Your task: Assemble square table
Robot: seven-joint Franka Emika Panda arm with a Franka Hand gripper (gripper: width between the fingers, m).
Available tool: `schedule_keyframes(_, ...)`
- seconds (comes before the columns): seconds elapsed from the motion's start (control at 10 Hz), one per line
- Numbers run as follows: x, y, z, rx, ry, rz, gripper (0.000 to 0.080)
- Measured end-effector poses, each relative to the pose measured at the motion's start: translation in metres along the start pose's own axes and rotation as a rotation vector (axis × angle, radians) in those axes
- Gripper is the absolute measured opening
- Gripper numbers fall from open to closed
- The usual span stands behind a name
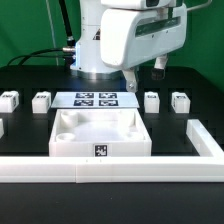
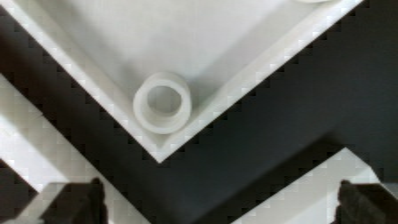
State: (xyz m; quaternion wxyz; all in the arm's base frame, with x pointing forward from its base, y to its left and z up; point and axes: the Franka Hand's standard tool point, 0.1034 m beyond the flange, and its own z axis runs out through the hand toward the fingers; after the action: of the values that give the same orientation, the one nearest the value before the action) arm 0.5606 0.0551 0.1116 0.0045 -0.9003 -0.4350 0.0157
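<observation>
Far-left leg block [image 1: 10, 99]: stands on the black table [image 1: 25, 135] at the exterior view's left edge, with its tag facing the camera.
Second leg block [image 1: 41, 101]: just to the right of the first and apart from it, in the same row.
Marker board [image 1: 96, 99]: lies flat in the middle of that row, between the two pairs of blocks.
Square table slab [image 1: 70, 146]: at the centre, in front of the marker board, lying with its raised rim upward.
Slab contents: only its own white floor and the rounded pockets at its corners.
Slab tag [image 1: 100, 151]: on the front edge, facing the camera.
Corner pocket [image 2: 164, 103]: a round ring set in one slab corner, seen close in the wrist view.
Gripper [image 1: 145, 72] [image 2: 217, 205]: hangs in the air in front of the row. Its fingers [image 2: 71, 203] are spread wide with only black table and white edges in view between them, and they hold nothing.
Third leg block [image 1: 152, 100]: right of the marker board.
Fourth leg block [image 1: 180, 100]: beside the third and apart from it.
Border rail [image 1: 130, 170]: runs along the front, just before the slab, and turns back at the exterior view's right.
</observation>
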Motion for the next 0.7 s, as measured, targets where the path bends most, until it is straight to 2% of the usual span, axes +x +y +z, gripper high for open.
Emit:
schedule_keyframes(0.5, 0.0, 0.0, 0.0, 0.0, 0.0, 0.0, 0.065)
schedule_keyframes(0.6, -0.002, 0.001, 0.003, -0.009, 0.01, -0.043, 0.065)
schedule_keyframes(0.7, -0.011, -0.001, 0.014, -0.016, 0.018, -0.099, 0.065)
